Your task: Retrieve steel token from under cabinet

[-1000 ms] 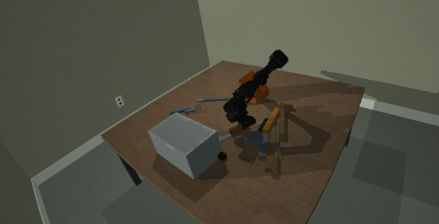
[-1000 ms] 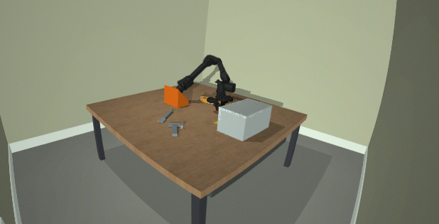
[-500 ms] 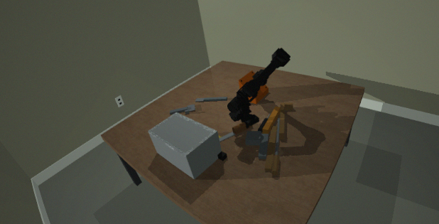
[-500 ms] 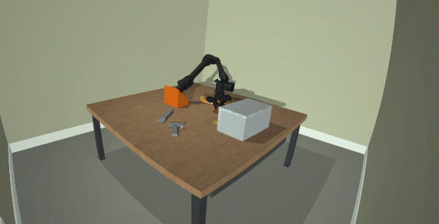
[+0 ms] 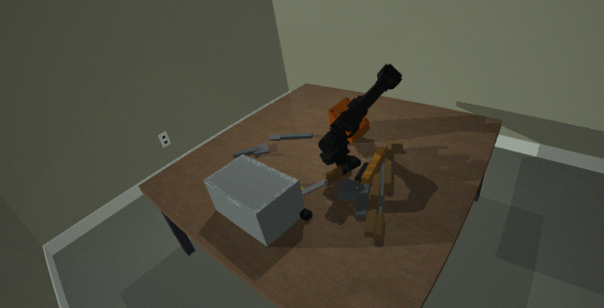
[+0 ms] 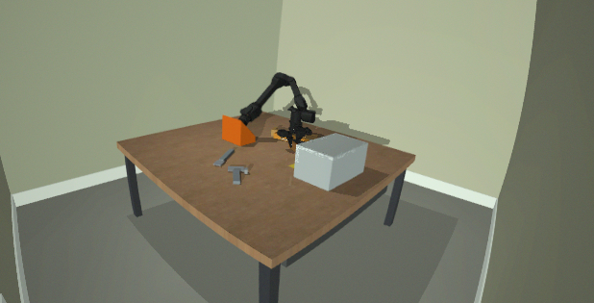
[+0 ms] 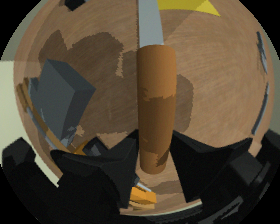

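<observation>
My gripper (image 5: pixel 344 169) (image 6: pixel 292 145) (image 7: pixel 152 132) is shut on the brown handle of a tool (image 5: pixel 335 175) (image 7: pixel 157 75). Its flat grey blade (image 5: pixel 315 187) (image 7: pixel 151 25) points toward the cabinet (image 5: pixel 280 207) (image 6: pixel 332 163). In the top view the cabinet hides the blade's far end, and the wrist view cuts it off, so I cannot tell whether it is under the cabinet. The marked yellow area (image 5: pixel 302 189) (image 6: pixel 291 165) (image 7: pixel 188 6) shows only in part, beside the blade. The steel token and the vent slots are not visible.
A hammer (image 5: pixel 259 151) (image 6: pixel 236 176) and a long grey tool (image 5: pixel 291 137) (image 6: pixel 224 158) lie on the table's other side. A dark grey block-like object (image 5: pixel 353 190) (image 7: pixel 58 100) and long orange-brown pieces (image 5: pixel 373 165) lie near the gripper. A small black object (image 5: pixel 306 214) is beside the cabinet.
</observation>
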Controlling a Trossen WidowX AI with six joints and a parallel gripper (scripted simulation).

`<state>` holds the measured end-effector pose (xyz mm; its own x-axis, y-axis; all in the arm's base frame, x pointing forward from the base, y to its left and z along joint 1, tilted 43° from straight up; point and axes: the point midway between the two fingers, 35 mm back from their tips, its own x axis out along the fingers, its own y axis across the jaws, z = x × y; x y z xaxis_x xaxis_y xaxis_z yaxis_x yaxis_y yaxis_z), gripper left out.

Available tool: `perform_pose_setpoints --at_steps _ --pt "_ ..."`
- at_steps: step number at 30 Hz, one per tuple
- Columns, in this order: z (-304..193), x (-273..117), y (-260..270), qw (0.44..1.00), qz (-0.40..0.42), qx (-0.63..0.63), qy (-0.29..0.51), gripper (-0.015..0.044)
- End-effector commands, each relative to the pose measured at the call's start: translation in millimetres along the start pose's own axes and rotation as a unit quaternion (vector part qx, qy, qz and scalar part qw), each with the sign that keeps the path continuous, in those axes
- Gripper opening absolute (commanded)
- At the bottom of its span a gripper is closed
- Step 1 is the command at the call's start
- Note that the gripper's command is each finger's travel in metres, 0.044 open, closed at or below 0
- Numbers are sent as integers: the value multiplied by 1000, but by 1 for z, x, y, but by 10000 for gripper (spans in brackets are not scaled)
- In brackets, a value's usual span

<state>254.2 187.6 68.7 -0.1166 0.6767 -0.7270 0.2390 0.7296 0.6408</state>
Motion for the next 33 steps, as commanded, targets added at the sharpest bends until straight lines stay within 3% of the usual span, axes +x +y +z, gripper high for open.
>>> perform_pose_setpoints --at_steps 1,33 --pt "-6 1 -1 1000 -1 2 2 0" --pt "-34 0 3 1000 0 8 1 0"
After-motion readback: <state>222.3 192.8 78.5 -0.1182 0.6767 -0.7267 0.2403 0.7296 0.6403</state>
